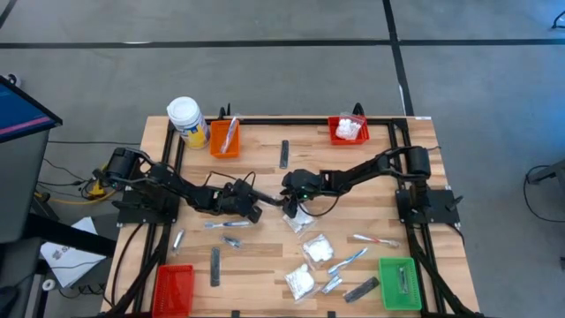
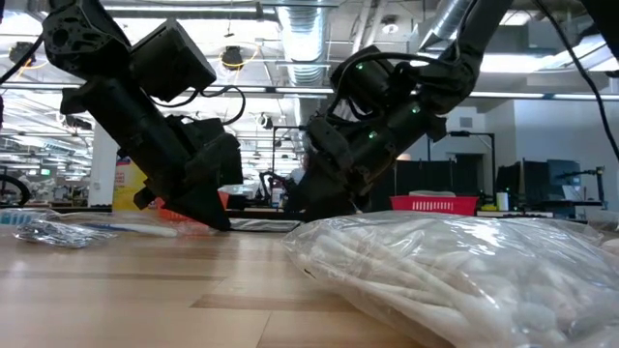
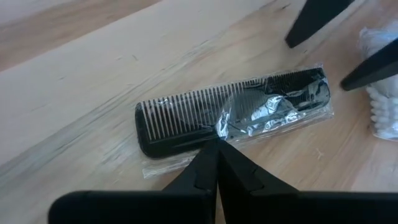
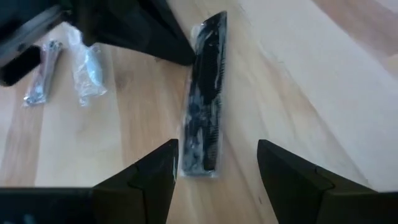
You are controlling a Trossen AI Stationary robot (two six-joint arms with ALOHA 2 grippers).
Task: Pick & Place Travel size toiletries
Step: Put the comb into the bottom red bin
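Nearest, at the table's near edge, a red bin sits left and a green bin right, with cotton packets, a toothbrush and dark bars lying loose between them. They crowd the near half but lie apart from the work.

In the table's middle is the comb, black, flat, in a clear crinkly wrapper. I judge it light and stiff, its film slippery; a pinch across the narrow width near the middle should hold best, though the left gripper holds it there, leaving one end free.

The left gripper is clenched shut, its tip pinching the wrapped comb at mid-length. The right gripper hovers over one end of the comb, fingers spread and holding nothing. The left fingers are closed on the comb's edge and could obstruct the right one's closing; a cotton packet lies close by too.

Farthest, an orange bin, a jar and another red bin line the far edge.
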